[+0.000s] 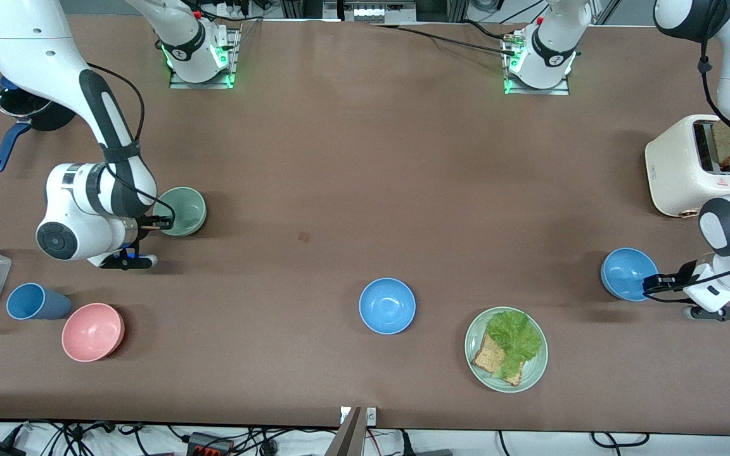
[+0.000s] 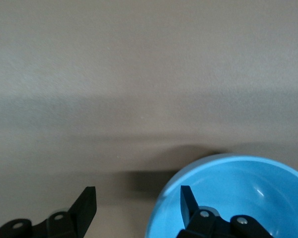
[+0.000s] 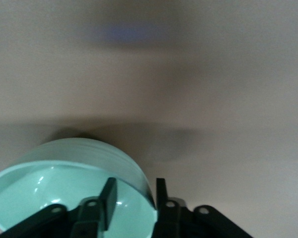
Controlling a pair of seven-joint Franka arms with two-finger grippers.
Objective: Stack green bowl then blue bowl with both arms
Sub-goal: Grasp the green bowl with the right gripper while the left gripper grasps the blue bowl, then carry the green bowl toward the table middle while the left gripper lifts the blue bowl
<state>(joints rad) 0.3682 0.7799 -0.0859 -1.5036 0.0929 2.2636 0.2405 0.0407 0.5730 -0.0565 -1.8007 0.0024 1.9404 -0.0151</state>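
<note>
Right gripper [image 3: 134, 196] jaws are closing on the green bowl's [image 1: 181, 211] rim; left gripper [image 2: 138, 201] jaws spread astride a blue bowl's [image 1: 627, 272] rim.

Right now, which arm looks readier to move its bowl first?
Probably the right: the right gripper is closing on the green bowl rim, while the left gripper is open astride the blue bowl rim.

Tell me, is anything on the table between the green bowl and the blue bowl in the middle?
No. In the front view only bare brown table lies between the green bowl and the middle blue bowl, apart from a small dark mark.
</note>
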